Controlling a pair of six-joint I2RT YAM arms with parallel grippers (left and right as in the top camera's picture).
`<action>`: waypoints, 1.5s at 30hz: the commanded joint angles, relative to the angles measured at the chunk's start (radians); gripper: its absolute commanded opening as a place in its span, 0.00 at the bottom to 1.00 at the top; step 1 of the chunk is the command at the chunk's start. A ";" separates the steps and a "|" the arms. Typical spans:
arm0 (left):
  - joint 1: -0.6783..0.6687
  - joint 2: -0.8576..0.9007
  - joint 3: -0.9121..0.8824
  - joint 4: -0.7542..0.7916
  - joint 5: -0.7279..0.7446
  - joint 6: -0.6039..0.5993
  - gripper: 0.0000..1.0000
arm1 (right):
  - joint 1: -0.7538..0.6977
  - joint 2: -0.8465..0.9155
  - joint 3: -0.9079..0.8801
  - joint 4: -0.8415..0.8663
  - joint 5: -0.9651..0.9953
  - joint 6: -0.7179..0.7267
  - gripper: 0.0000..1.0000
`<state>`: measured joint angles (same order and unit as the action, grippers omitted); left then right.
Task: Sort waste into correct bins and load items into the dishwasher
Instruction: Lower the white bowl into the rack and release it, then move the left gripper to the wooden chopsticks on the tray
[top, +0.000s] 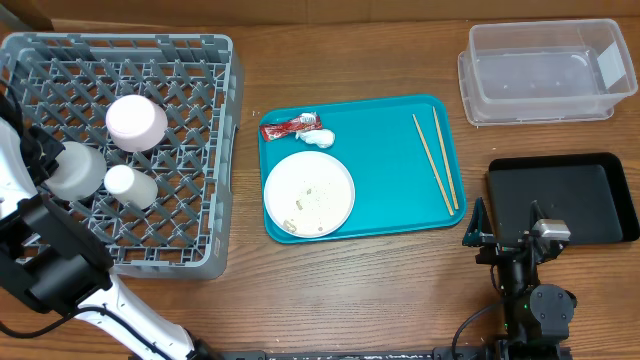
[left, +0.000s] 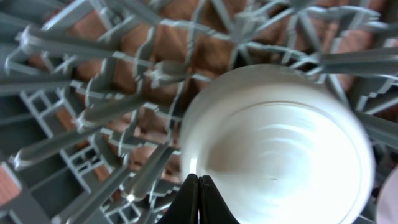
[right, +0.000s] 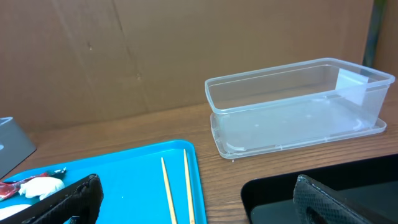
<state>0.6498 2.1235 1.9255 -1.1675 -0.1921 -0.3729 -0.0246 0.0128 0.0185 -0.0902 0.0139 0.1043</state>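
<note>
Those chopsticks (top: 433, 163) look thin and slippery, so pinch both mid-length; right gripper (right: 194, 202) gapes wide, left gripper (left: 199, 198) sits pinched closed.

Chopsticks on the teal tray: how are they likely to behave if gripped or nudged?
The chopsticks look thin and straight, so probably stiff and light. Lying flat on the smooth teal tray, they would likely slide or roll if nudged. Being two separate sticks, one may slip free of a grip.
</note>
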 joint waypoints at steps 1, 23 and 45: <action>0.006 -0.051 0.057 -0.014 0.013 -0.066 0.04 | -0.003 -0.010 -0.011 0.006 -0.002 0.004 1.00; -0.547 -0.239 0.138 -0.113 1.209 0.250 1.00 | -0.003 -0.010 -0.011 0.006 -0.002 0.004 1.00; -1.171 0.046 0.138 -0.056 0.108 0.081 0.78 | -0.003 -0.010 -0.011 0.006 -0.002 0.004 1.00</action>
<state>-0.5278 2.1620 2.0670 -1.2041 -0.1051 -0.2852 -0.0246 0.0128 0.0185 -0.0902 0.0139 0.1043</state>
